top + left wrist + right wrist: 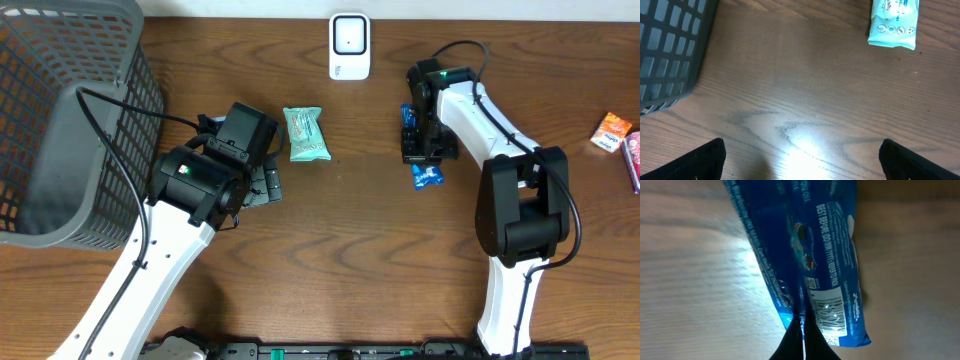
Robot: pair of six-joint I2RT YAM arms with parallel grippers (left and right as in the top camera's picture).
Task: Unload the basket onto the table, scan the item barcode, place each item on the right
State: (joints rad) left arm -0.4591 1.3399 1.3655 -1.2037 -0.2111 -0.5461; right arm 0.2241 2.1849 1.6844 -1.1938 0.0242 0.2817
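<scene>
Right arm: the right tool (802, 332) has its fingers pressed together on one edge of the blue packet (810, 255). The wrist view shows the film pinched between them with no gap. The hold looks thin, on a seam or fold rather than the body of the pack.

From overhead, the packet sits under that arm, right of centre on the bench (350, 270), with an end sticking out either side of the tool. I cannot tell whether it is clear of the wood or resting on it.

The barcode (832, 311) is printed on the face turned toward the wrist camera, close beside the pinch point.

The scanner (349, 45) is a white unit at the far edge, centre. It lies to the left of the packet and farther back, well apart from it.

Left arm: the left tool (802, 162) has its fingers wide apart with nothing between them, over bare wood beside the basket (60, 120). A teal packet (305, 134) lies just beyond it, not touched.

Judgement: the grasp on the item is made, and presenting it to the scanner is not yet done.

The next move calls for:
- lifting the packet and carrying it back and slightly left toward the white unit;
- turning the wrist so the barcode face meets the scanner's window;
- keeping the fingers from shading the code, since it sits so near them.

A pack held by its edge may swing or droop, so a slow approach seems wise.
</scene>
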